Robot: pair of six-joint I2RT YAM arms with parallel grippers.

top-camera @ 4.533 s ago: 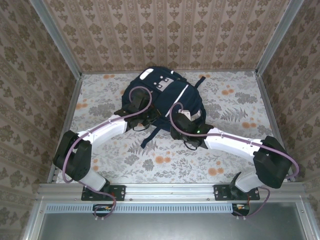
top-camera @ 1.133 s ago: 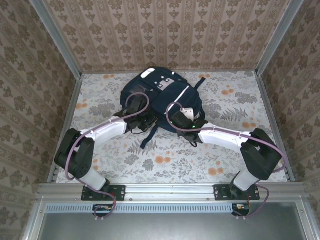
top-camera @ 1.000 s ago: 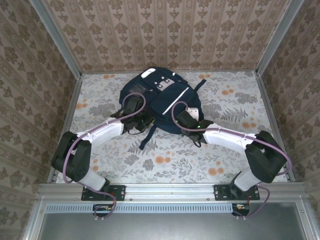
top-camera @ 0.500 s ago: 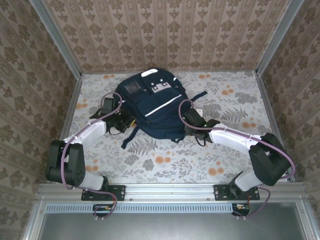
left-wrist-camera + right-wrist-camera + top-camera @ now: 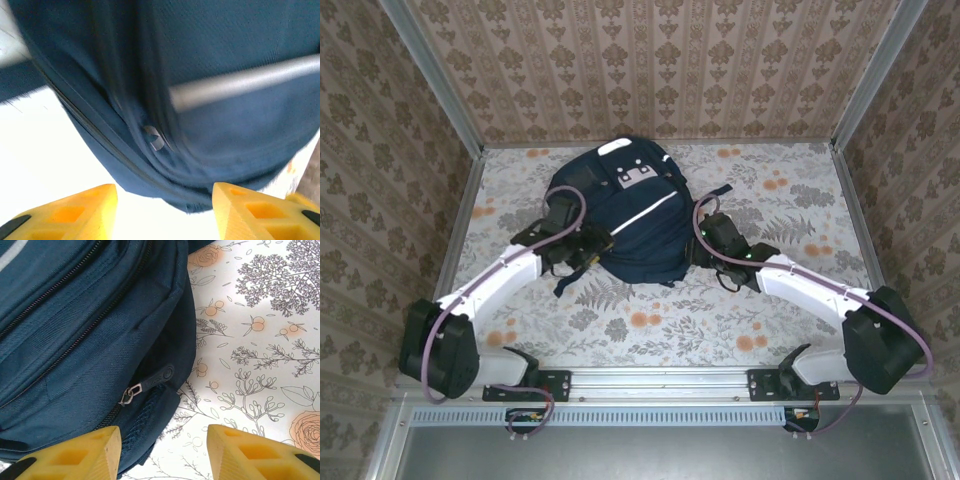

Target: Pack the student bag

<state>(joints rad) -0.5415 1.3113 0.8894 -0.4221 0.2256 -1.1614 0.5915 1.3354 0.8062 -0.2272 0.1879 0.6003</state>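
Left gripper (image 5: pixel 165 186) and right gripper (image 5: pixel 163 427) both sat spread and empty at the near hem, so a close just short of the zipper pull (image 5: pixel 150 384) risked pinching loose fabric and dragging the student bag (image 5: pixel 630 215) lying mid-table (image 5: pixel 790 190), top toward the back wall.

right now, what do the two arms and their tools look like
The left arm and right arm have white shells, black joints and a purple cable looping alongside. The left tool and right tool have chunky yellow wedge fingers with recessed pockets.
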